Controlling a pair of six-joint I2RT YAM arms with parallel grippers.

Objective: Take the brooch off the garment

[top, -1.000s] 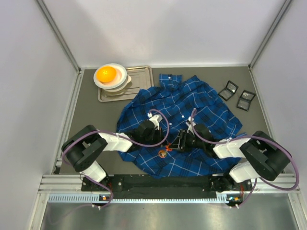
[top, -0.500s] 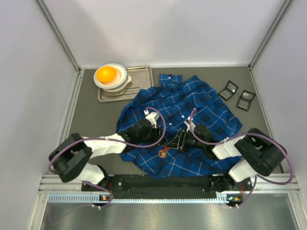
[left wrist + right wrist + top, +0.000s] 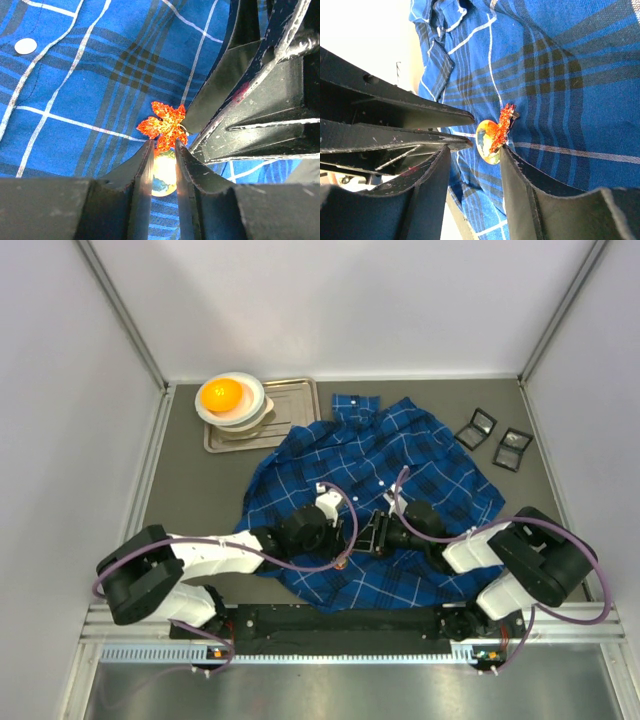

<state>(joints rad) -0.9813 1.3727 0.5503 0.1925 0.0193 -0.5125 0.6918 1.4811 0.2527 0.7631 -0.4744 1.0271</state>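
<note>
1. The brooch [image 3: 162, 125], a red-orange maple leaf above a glossy amber bead, sits pinned at about 6 o'clock on the garment [image 3: 400, 460], near its lower edge.
2. It looks small, light and rigid. The thin leaf is probably brittle and the bead slippery, so the bead or the neck where the two parts join seems the safer hold.
3. The blue plaid shirt is soft and lies rumpled on the bench [image 3: 190, 490]. The cloth will likely rise with the pin unless it is pressed down beside it.
4. The left gripper [image 3: 164, 150] comes in from the brooch's 6 o'clock in its wrist view. Its fingers are narrowly parted on either side of the bead, and it cannot be told whether they actually clamp it.
5. The right gripper [image 3: 474, 150] is only partly open. One fingertip touches the leaf's edge at 3 o'clock in the left wrist view.
6. Beyond the shirt, a metal tray [image 3: 290, 400] and stacked bowls [image 3: 225, 395] holding an orange ball stand at 11 o'clock. Two small black boxes [image 3: 478, 427] lie at 2 o'clock.
</note>
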